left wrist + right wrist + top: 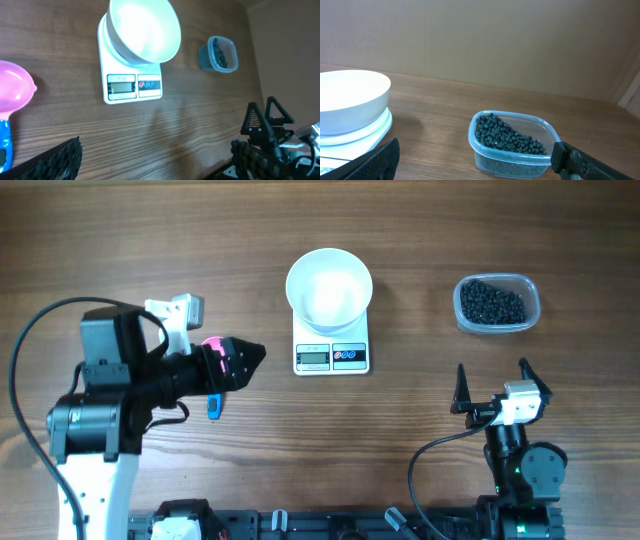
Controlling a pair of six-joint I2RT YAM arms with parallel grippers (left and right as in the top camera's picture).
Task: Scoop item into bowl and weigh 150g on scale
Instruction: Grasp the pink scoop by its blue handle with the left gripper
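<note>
From overhead, the bowl sat on the scale and the beans lay in a clear tub to the scale's right. The left gripper hung just left of the scale over a pink scoop, and the right gripper stood to its near right, both spread wide and empty. The left wrist view showed the scoop lying left of the scale, clear of the fingers. The right wrist view showed the beans heaped in the tub right of the scale, untouched.

Counted: one bowl, one scale, one scoop, one tub of beans, one left claw, one right claw
</note>
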